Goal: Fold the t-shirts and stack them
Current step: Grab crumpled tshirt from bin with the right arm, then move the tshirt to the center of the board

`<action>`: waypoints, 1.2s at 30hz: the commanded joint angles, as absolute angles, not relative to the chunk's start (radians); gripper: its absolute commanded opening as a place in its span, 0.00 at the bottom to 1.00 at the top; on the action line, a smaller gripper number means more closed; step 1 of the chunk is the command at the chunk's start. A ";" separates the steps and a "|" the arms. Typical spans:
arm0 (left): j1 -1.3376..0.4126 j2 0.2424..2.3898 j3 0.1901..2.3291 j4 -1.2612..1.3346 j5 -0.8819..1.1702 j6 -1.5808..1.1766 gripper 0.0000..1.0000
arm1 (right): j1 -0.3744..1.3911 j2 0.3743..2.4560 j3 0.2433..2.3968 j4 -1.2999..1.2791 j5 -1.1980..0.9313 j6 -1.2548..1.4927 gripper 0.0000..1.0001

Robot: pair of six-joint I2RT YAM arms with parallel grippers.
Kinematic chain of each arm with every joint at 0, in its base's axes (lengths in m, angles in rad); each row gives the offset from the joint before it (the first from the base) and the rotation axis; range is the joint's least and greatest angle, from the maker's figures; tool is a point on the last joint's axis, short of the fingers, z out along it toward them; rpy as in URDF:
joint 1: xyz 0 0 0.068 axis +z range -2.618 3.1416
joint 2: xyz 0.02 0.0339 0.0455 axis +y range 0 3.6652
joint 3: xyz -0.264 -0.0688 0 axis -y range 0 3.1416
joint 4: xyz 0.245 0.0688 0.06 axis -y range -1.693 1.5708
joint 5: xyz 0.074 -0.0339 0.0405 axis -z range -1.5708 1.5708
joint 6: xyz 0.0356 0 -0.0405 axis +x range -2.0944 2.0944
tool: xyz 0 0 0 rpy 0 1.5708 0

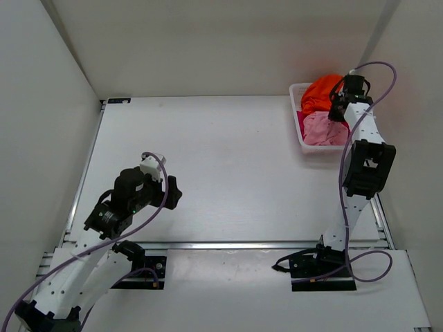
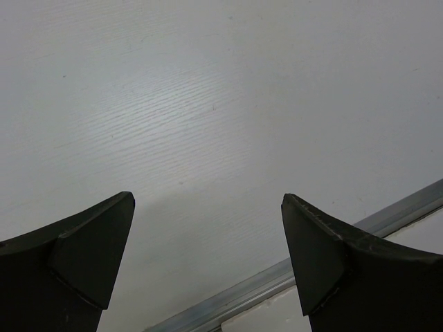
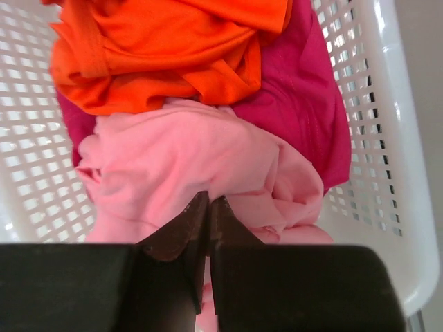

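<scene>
Three t-shirts lie bunched in a white mesh basket (image 3: 387, 138) at the table's far right. The bright orange one (image 3: 166, 48) (image 1: 322, 92) is on top at the back, the deep magenta one (image 3: 304, 104) is under it, and the light pink one (image 3: 173, 159) (image 1: 320, 131) is in front. My right gripper (image 3: 210, 200) (image 1: 339, 111) reaches down into the basket, shut with its tips pinching a fold of the pink shirt. My left gripper (image 2: 208, 235) (image 1: 173, 190) hangs open over bare table near the front left, nothing between its fingers.
The basket's rim (image 1: 296, 90) sits against the back right wall. A metal rail (image 2: 291, 273) runs along the table's near edge, just under my left gripper. White walls close in the table on three sides.
</scene>
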State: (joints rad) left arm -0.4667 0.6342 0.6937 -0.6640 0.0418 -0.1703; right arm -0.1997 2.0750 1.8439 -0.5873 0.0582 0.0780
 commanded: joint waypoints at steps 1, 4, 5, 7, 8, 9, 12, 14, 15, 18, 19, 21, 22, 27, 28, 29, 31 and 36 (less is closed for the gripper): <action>-0.465 0.612 0.686 -0.649 0.032 -0.176 0.99 | -0.209 1.975 1.943 -0.620 0.037 0.069 0.00; -0.466 0.612 0.687 -0.649 0.038 -0.173 0.99 | -0.195 1.881 1.979 -0.653 0.021 0.066 0.00; -0.463 0.615 0.681 -0.641 0.043 -0.175 0.99 | -0.181 1.828 1.974 -0.641 0.017 0.063 0.01; -0.457 0.601 0.684 -0.640 0.043 -0.173 0.99 | -0.143 1.739 1.944 -0.617 0.034 0.051 0.00; -0.450 0.592 0.681 -0.637 0.034 -0.173 0.99 | -0.103 1.650 1.892 -0.567 0.070 0.042 0.00; -0.456 0.575 0.683 -0.637 0.028 -0.178 0.98 | -0.051 1.572 1.834 -0.514 0.115 0.026 0.00; -0.463 0.568 0.678 -0.635 0.014 -0.184 0.99 | 0.078 1.384 1.732 -0.382 0.176 0.009 0.00; -0.469 0.568 0.678 -0.632 0.021 -0.186 0.99 | 0.128 1.321 1.739 -0.365 0.182 0.015 0.00; -0.471 0.565 0.680 -0.634 0.021 -0.183 0.98 | 0.162 1.289 1.765 -0.383 0.176 0.017 0.00; -0.459 0.549 0.677 -0.635 0.009 -0.192 0.98 | 0.266 1.263 1.859 -0.413 0.208 0.015 0.00; -0.456 0.546 0.680 -0.632 0.003 -0.198 0.99 | 0.282 1.259 1.868 -0.414 0.196 0.008 0.00; -0.460 0.543 0.678 -0.637 0.003 -0.192 0.98 | 0.324 1.250 1.878 -0.419 0.181 0.011 0.00; -0.459 0.540 0.678 -0.635 0.002 -0.199 0.99 | 0.343 1.252 1.875 -0.420 0.179 0.023 0.00; -0.437 0.529 0.670 -0.640 -0.038 -0.204 0.99 | 0.460 1.310 1.804 -0.385 0.156 0.046 0.00; -0.442 0.528 0.678 -0.641 -0.041 -0.209 0.99 | 0.512 1.346 1.798 -0.379 0.161 0.038 0.00; -0.440 0.522 0.678 -0.637 -0.047 -0.210 0.98 | 0.526 1.354 1.792 -0.376 0.164 0.041 0.00; -0.433 0.523 0.675 -0.643 -0.054 -0.212 0.98 | 0.599 1.431 1.773 -0.368 0.158 0.052 0.00; -0.417 0.511 0.676 -0.641 -0.066 -0.218 0.99 | 0.608 1.547 1.674 -0.308 0.081 0.156 0.00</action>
State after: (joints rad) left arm -0.4313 0.5262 0.6807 -0.6502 -0.0441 -0.2073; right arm 0.6136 1.5196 1.7058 -0.3710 0.1181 0.0845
